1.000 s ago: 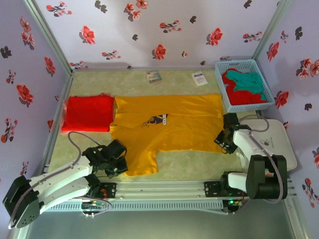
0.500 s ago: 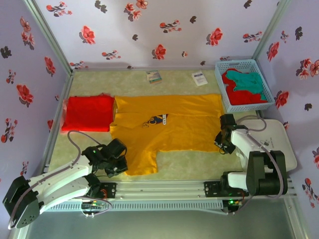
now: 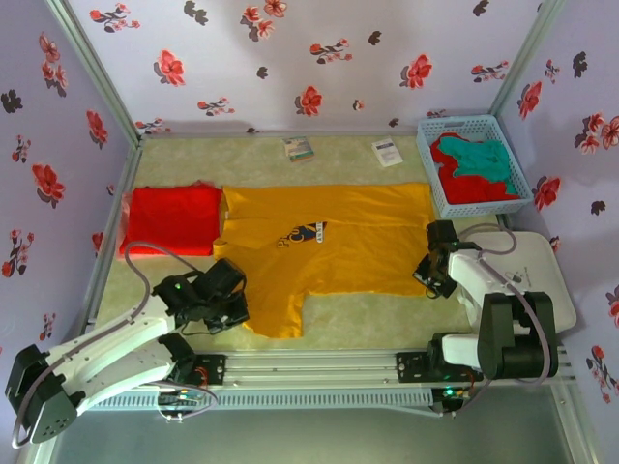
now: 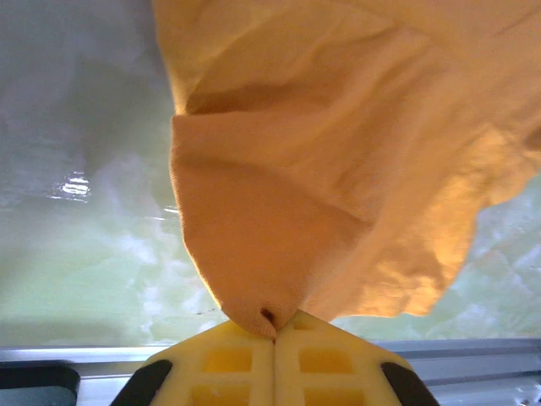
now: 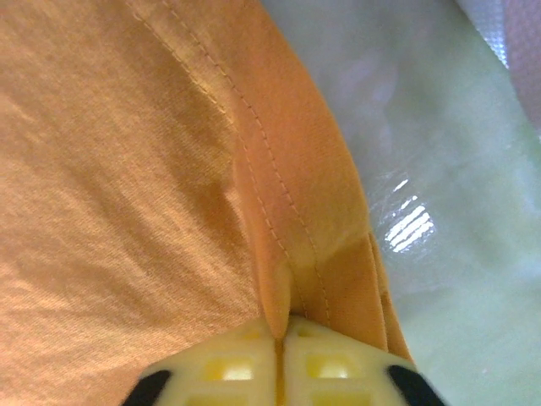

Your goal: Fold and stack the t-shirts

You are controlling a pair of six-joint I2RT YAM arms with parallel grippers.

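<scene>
Pinching the mustard-yellow t-shirt (image 3: 338,227), spread flat on the table (image 3: 372,311), with my left gripper (image 4: 272,328) clamped on its near sleeve and my right gripper (image 5: 279,331) on its hem, I think the fold starts now and both must lift together

left gripper (image 3: 235,311): we find it at the near left sleeve of the spread t-shirt (image 3: 338,242), cloth pinched between its closed jaws.
right gripper (image 3: 427,278): we find it at that shirt's near right corner, likewise clamped on the hem.
folded t-shirt (image 3: 172,219): beyond the left gripper, just beside the spread t-shirt's left edge.
basket (image 3: 428,166): beyond the right gripper, with more t-shirts (image 3: 474,169) in it.
left card (image 3: 299,149), right card (image 3: 387,153): we see both far beyond the grippers, behind the spread t-shirt.
</scene>
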